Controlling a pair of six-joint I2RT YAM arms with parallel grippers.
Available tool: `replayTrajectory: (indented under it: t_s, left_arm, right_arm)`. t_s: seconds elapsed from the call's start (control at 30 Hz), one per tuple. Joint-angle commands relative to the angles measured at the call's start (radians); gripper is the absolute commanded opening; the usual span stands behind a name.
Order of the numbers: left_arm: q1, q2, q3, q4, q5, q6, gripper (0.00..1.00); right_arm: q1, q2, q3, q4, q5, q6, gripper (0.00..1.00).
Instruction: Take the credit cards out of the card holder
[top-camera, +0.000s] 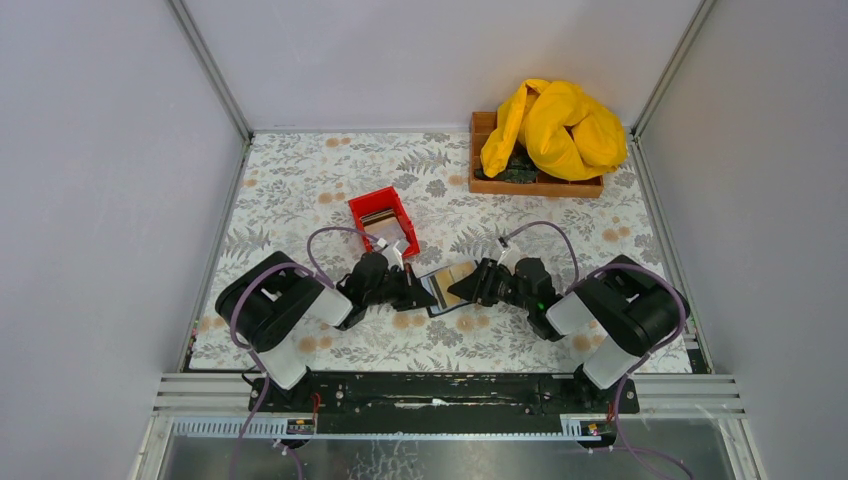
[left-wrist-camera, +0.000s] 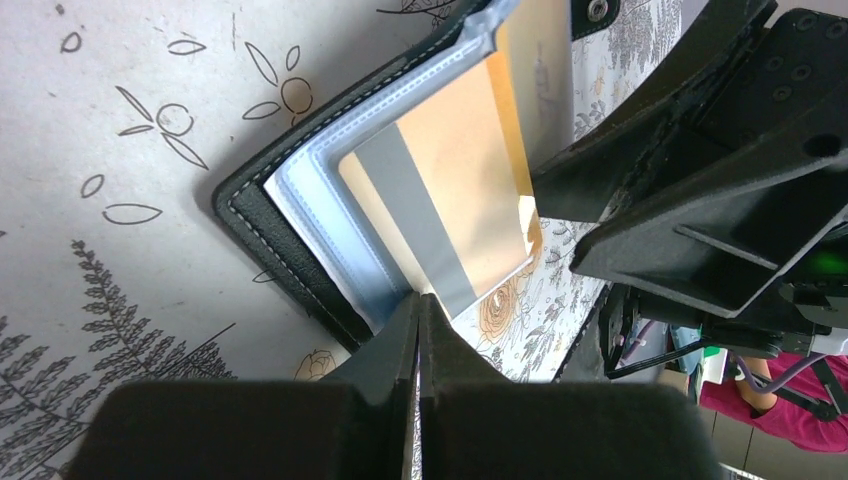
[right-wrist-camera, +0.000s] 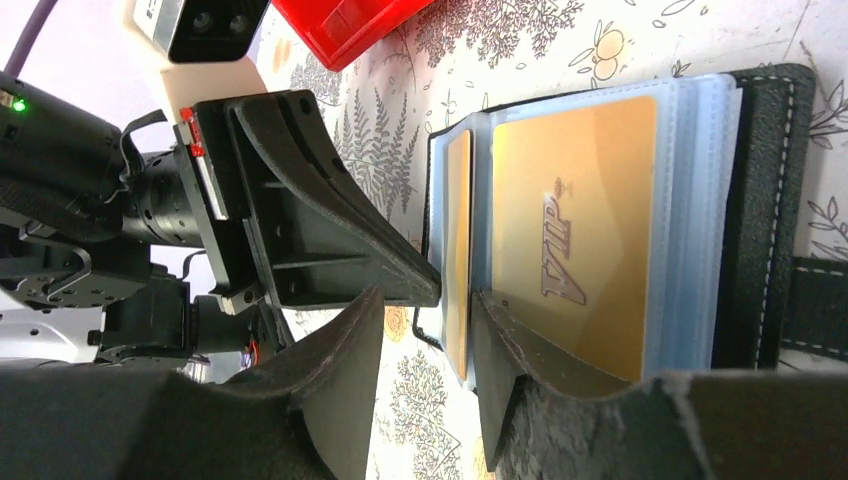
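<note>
The card holder (top-camera: 447, 283) lies open on the floral cloth between both grippers, with a black cover (left-wrist-camera: 270, 245) and grey-blue sleeves. One sleeve stands up with a tan credit card (left-wrist-camera: 460, 170) in it, grey stripe showing. A gold VIP card (right-wrist-camera: 575, 200) lies in the flat page. My left gripper (left-wrist-camera: 418, 300) is shut, its tips against the raised sleeve's lower edge. My right gripper (right-wrist-camera: 427, 297) is open and straddles that raised sleeve and its card (right-wrist-camera: 457, 230), one finger (right-wrist-camera: 500, 350) resting on the VIP page.
A small red bin (top-camera: 384, 220) with cards inside stands just behind the left gripper. A brown wooden tray (top-camera: 535, 185) at the back right holds a yellow cloth (top-camera: 555, 125). Grey walls close in the cloth on three sides.
</note>
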Motion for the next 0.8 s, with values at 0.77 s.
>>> replayTrajectory:
  t_s: [0.77]
  left_arm:
    - [0.002, 0.031, 0.014, 0.001, -0.018, 0.014, 0.00]
  right_arm:
    - [0.197, 0.003, 0.015, -0.055, -0.004, 0.001, 0.43]
